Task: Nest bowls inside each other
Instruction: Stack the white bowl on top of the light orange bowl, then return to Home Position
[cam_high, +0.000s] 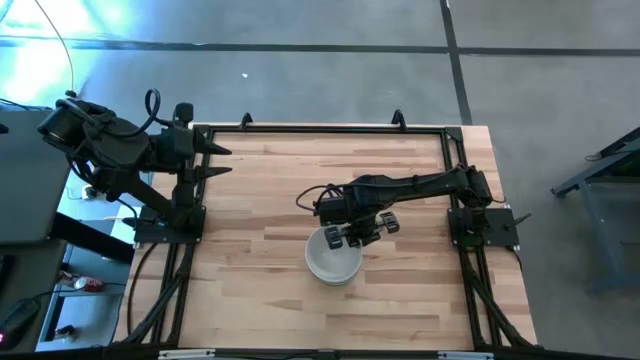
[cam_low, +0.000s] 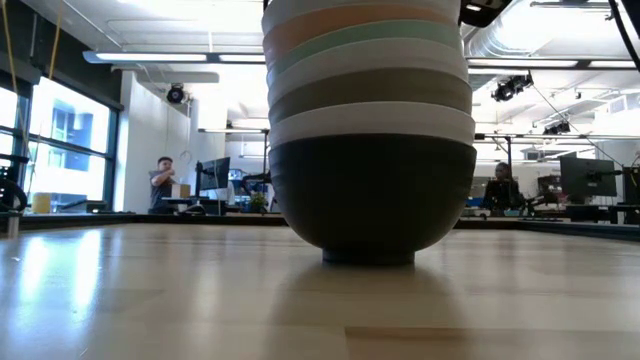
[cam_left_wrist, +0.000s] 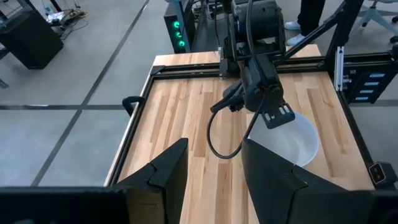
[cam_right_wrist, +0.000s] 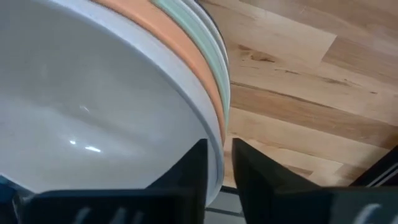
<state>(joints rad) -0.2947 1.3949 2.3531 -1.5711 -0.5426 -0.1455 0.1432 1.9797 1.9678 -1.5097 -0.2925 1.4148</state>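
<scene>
Seven bowls are nested in one stack (cam_high: 333, 262) that rests on the black bottom bowl's foot (cam_low: 368, 255) at the table's middle. From the bottom they are black, white, grey, white, mint green, peach-orange and white (cam_right_wrist: 93, 93). My right gripper (cam_right_wrist: 225, 163) is low over the stack's far rim and slightly open. One finger is inside the top white bowl and the other is outside its rim. My left gripper (cam_left_wrist: 214, 168) is open and empty at the table's far left corner (cam_high: 222, 160). My right gripper straddles the top white bowl's rim (cam_right_wrist: 216, 163) from above, with one finger (cam_right_wrist: 193, 168) inside and one (cam_right_wrist: 255, 171) outside. A sliver of table shows between the rim and the outer finger. I cannot tell whether the inner finger touches the bowl.
The wooden table (cam_high: 260, 290) is bordered by a black frame (cam_high: 320, 128). The arm bases stand at its left and right edges. People sit at desks in the room beyond the far edge (cam_low: 163, 180).
</scene>
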